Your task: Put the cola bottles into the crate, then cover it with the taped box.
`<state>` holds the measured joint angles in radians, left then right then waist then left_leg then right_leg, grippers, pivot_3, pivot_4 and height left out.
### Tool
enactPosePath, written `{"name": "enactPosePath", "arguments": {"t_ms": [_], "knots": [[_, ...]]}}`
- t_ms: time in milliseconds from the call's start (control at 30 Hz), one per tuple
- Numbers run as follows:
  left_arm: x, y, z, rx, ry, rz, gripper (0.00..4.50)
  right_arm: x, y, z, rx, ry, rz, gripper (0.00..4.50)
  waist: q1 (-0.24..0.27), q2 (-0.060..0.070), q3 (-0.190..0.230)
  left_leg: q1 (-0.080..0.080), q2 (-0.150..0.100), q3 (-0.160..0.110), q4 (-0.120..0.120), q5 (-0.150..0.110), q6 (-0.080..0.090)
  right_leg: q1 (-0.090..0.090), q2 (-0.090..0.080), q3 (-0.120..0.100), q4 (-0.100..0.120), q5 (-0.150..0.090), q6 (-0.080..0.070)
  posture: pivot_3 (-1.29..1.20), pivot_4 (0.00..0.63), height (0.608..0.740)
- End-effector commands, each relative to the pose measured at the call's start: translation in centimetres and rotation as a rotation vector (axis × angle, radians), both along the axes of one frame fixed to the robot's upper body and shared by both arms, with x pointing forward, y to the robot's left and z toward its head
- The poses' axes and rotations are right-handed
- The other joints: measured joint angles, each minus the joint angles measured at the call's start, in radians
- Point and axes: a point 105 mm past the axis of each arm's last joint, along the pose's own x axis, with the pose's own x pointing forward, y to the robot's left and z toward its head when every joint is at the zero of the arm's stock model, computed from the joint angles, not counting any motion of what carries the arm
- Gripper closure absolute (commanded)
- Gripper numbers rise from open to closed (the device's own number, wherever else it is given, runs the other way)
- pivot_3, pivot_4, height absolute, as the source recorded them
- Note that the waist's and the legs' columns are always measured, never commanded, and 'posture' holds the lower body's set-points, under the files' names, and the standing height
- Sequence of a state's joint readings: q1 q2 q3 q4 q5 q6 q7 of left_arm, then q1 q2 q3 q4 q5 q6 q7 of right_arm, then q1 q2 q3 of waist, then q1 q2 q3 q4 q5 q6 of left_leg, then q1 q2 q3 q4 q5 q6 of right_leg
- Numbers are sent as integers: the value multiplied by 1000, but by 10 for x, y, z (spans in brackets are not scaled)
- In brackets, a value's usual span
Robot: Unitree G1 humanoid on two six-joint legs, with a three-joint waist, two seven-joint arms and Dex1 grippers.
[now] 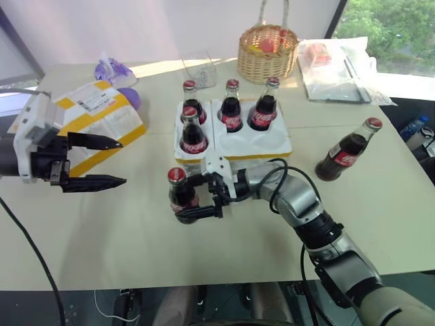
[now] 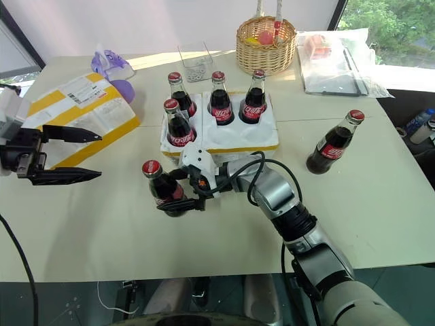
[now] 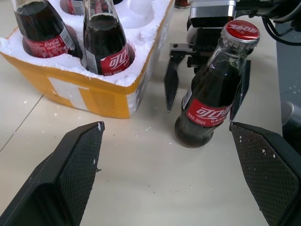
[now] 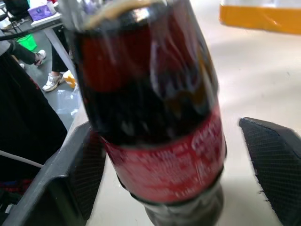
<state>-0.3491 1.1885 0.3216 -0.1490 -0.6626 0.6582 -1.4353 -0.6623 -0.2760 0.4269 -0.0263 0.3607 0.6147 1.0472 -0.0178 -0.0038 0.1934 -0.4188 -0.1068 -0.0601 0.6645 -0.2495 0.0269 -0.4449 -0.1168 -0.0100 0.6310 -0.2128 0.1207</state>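
Observation:
Several cola bottles stand in the holes of the white foam crate at mid-table. One more cola bottle stands on the table just in front of the crate, and my right gripper is open around it at label height, reaching in from the right. Another cola bottle stands loose at the right. The taped box lies at the left. My left gripper hangs open in front of that box, holding nothing and pointing toward the bottle at my right gripper.
A wicker basket stands behind the crate, with a clear plastic-wrapped package to its right. A small clear container and a purple object sit at the back left. A blue bottle lies beyond the table's right edge.

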Motion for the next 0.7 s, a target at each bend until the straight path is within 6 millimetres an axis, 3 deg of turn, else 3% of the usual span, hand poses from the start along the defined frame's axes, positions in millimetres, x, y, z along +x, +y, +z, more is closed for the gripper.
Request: {"name": "enactPosePath", "arguments": {"t_ms": [33,267,433,567,700], "knots": [[0,-1,8,19,-39,-11,0,-6,3,6,28,14,33,1759,0,0,0,1,0,0,0,0,0,1,0,0,0,0,0,0,150,740],[8,-1,4,7,-43,-11,0,-9,-20,55,151,58,14,1758,4,0,0,1,0,0,-1,-1,1,1,0,0,0,0,0,0,150,740],[12,-7,8,-18,-59,-36,0,-5,-57,114,273,36,-59,1758,5,0,0,1,0,0,-1,-1,2,1,-1,0,0,0,0,0,150,740],[15,-13,8,-27,-71,-60,0,14,-85,152,325,-49,-197,1758,4,0,0,1,0,0,-1,-2,2,1,-1,0,-1,0,0,0,150,740],[18,-17,8,-30,-75,-74,0,36,-101,160,268,-161,-331,1758,3,0,0,1,0,0,-2,-2,3,1,-1,0,-1,0,0,0,150,740]]}}
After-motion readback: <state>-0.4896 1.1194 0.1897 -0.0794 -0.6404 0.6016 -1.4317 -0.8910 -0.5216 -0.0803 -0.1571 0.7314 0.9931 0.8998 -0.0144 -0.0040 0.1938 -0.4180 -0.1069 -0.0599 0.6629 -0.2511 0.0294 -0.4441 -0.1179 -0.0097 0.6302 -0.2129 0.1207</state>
